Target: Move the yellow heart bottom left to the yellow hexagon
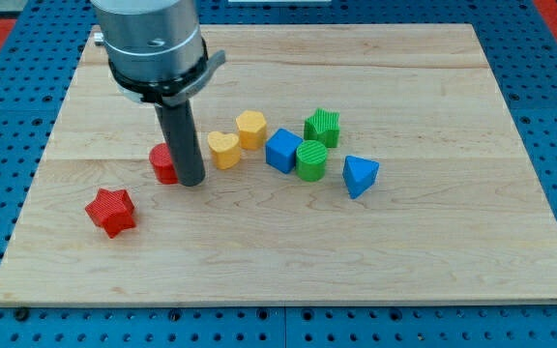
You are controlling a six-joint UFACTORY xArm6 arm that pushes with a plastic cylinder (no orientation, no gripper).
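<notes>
No pincer is fitted, so no open or clenched state can be told; only a dark rod is seen, and my tip (192, 180) is set just left of the yellow heart (223, 150), apart from it and against a red block (165, 163). The yellow hexagon (251, 129) is found touching the heart's upper right. Two yellow, two red, two blue and two green blocks are counted on the counter (433, 242). The red block's shape is half hidden by the rod; a red star (111, 212) lies to the heart's lower left.
</notes>
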